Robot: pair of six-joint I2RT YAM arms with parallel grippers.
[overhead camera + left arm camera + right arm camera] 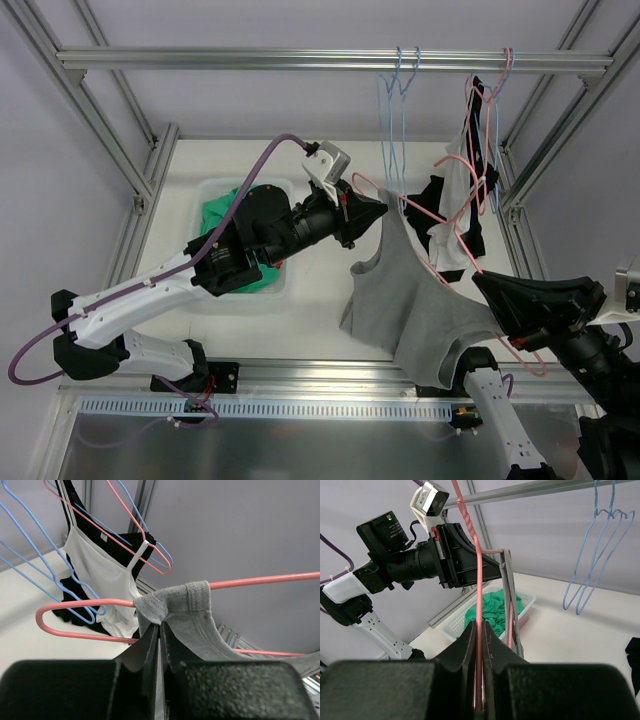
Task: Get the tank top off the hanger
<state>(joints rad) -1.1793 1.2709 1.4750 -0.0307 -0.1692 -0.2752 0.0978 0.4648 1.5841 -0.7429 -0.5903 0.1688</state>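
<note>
Task item: grey tank top (415,310), at 4 o'clock in your top view, hanging on the pink hanger (265,580) and sagging between your two claws.
Left claw: left gripper (160,627), pinched tight on the tank top's shoulder strap, right where it wraps the hanger wire.
Right claw: right gripper (479,625), clamped on the pink hanger's wire at the garment's 5 o'clock end.
Crowding: white camisole (450,235) and black garment (430,192) hang just beyond your tank top at 2 o'clock; bare blue hangers (403,95) hang at 1 o'clock.
Support: aluminium rail (250,58) across 12 o'clock carries those hangers.
Basket: white basket (215,183) at 9 o'clock, partly under your left arm, holding green cloth (222,215).
Surface: white table (300,325), framed in aluminium.
Room: pale lilac walls.
</note>
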